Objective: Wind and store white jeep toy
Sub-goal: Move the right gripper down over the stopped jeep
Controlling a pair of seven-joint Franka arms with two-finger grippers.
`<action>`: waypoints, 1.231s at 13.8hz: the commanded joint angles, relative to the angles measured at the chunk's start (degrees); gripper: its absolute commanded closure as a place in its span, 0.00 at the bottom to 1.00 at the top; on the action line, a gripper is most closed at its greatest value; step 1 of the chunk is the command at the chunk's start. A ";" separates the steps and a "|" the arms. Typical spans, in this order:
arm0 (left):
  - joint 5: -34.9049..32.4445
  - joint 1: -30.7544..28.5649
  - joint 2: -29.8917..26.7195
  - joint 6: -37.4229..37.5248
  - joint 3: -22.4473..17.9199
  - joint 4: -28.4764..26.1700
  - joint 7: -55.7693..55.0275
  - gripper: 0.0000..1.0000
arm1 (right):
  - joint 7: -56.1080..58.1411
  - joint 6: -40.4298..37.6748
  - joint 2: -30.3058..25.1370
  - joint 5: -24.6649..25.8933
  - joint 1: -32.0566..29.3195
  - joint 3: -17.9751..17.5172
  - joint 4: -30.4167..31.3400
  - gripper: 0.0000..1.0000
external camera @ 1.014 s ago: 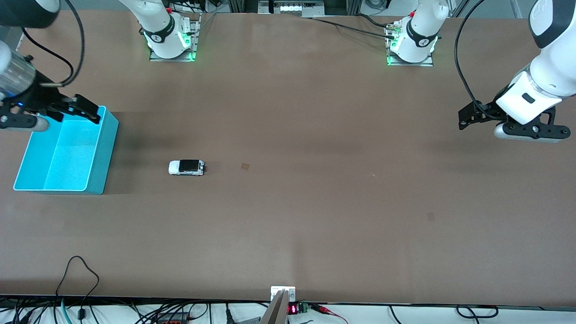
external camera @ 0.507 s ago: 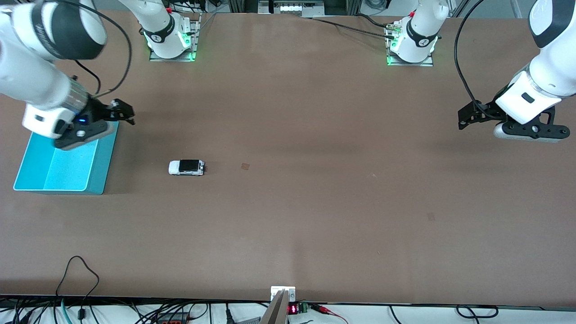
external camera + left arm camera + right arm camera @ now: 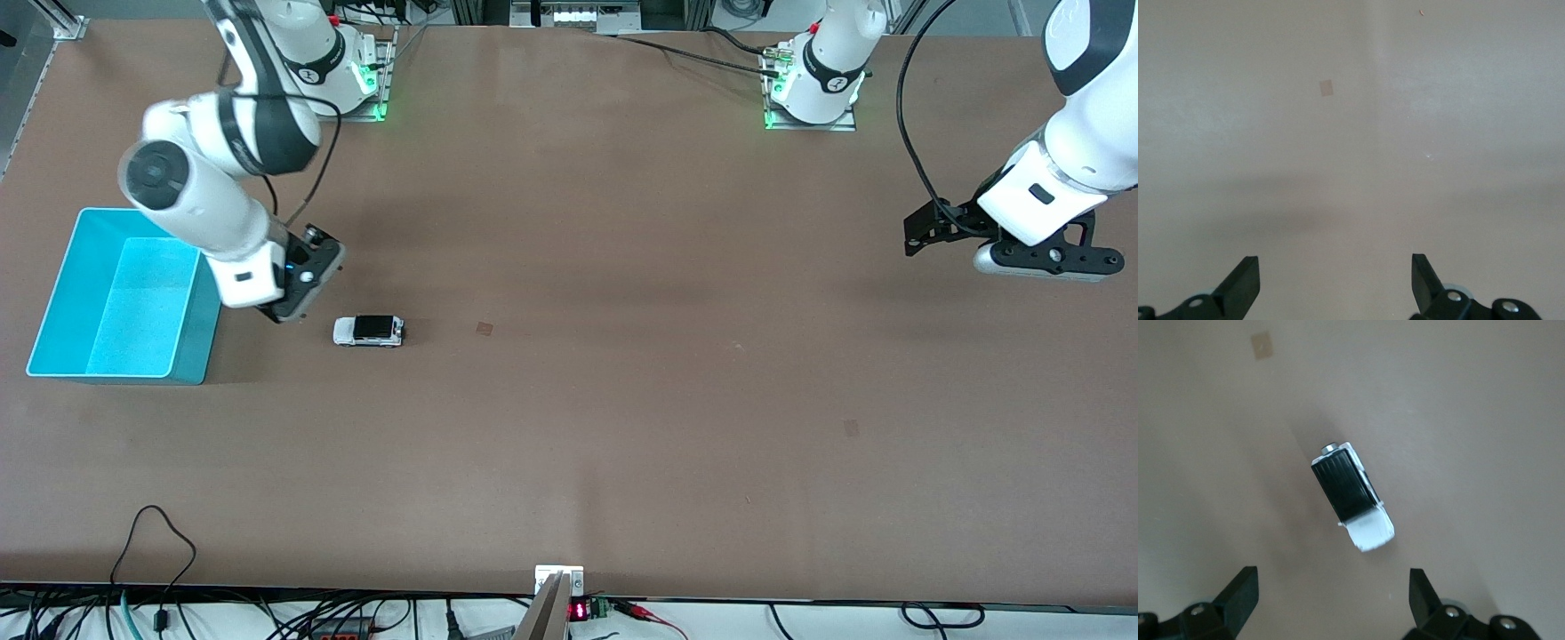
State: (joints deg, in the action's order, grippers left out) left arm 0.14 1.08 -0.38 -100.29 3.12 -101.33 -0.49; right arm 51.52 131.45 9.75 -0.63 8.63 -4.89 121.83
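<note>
White jeep toy [image 3: 368, 331] sits on tabletop [image 3: 622, 400] nr teal bin [image 3: 53, 302]. Right pincer [image 3: 1331, 600] spread, empty, over tabletop btw bin & jeep. Left pincer [image 3: 1335, 283] spread, empty, arm waiting at its end.

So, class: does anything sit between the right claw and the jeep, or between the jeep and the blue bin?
Nothing visible does. The right claw hangs open over bare table beside the jeep, which shows unobstructed between its fingers in the right wrist view. Only bare table lies between jeep and bin. The left claw waits, open, at the table's other end.
</note>
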 commanded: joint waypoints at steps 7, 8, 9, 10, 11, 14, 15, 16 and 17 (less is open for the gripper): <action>0.13 0.24 0.12 0.71 -0.05 0.96 -0.57 0.00 | 10.36 17.25 11.78 -0.78 2.26 0.15 0.96 0.00; 0.21 0.24 0.12 0.71 0.04 0.96 -0.57 0.00 | 10.36 18.22 12.66 -0.69 2.18 0.15 0.95 0.00; 0.21 0.15 0.12 0.71 0.04 0.96 -0.57 0.00 | 10.36 19.36 13.36 -0.78 2.26 0.06 0.95 0.00; 0.21 0.15 0.12 0.71 -0.05 0.96 -0.48 0.00 | 10.36 20.59 14.24 -0.78 2.26 0.06 0.95 0.00; 0.21 0.15 0.12 0.71 0.04 0.96 -0.57 0.00 | 10.36 21.56 14.94 -0.78 2.26 0.06 0.95 0.00; 0.21 0.06 0.12 0.79 -0.05 0.96 -0.48 0.00 | 10.36 22.71 15.83 -0.78 2.18 -0.20 0.95 0.00; 0.13 0.06 0.12 0.79 -0.05 0.96 -0.48 0.00 | 10.36 22.88 15.83 -0.78 2.26 -0.20 0.95 0.08; 0.13 0.06 0.12 0.79 0.04 0.96 -0.48 0.00 | 10.36 22.88 15.83 -0.78 2.26 -0.20 0.95 0.36; 0.13 0.06 0.12 0.79 0.04 0.96 -0.48 0.00 | 10.27 22.88 15.74 -0.78 2.26 -0.20 0.87 0.64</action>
State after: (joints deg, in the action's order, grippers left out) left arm 0.14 1.10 -0.38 -100.29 3.13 -101.31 -0.49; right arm 60.72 153.77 25.55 -0.63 10.70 -4.96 122.95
